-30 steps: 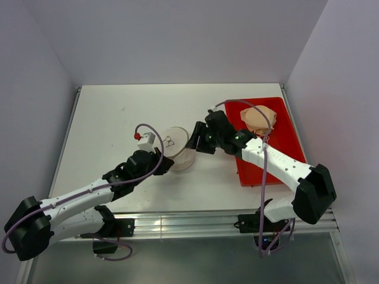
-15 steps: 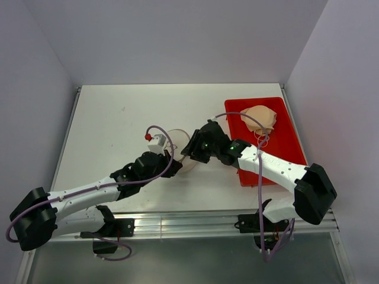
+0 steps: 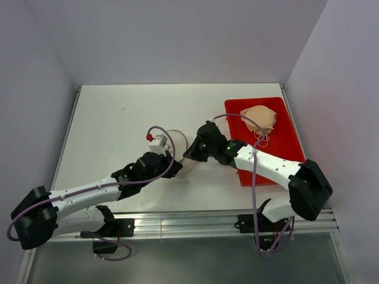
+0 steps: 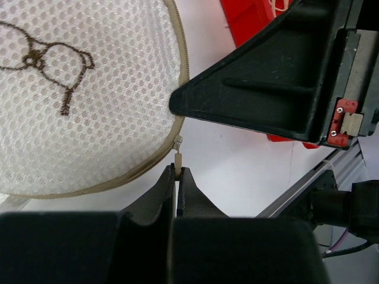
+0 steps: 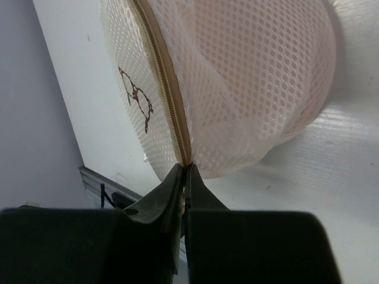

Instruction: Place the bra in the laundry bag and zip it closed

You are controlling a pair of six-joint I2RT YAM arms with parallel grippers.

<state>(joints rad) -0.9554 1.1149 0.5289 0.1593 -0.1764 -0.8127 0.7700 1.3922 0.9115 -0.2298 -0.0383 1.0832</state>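
So left jaws pinch the small metal zipper pull, right jaws clamp the seam at 4 o'clock of the white round mesh laundry bag, mid bench, with the pale pinkish bra inside. Looks like the zipping stage. Next: drag the pull along while right anchors.

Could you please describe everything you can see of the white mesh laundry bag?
The white round mesh laundry bag rests on the white table, a brown spectacles-like mark on its face, a tan zip around its rim. Something pale pink shows through the mesh. The left gripper pinches its zip pull; the right gripper pinches the zip itself.
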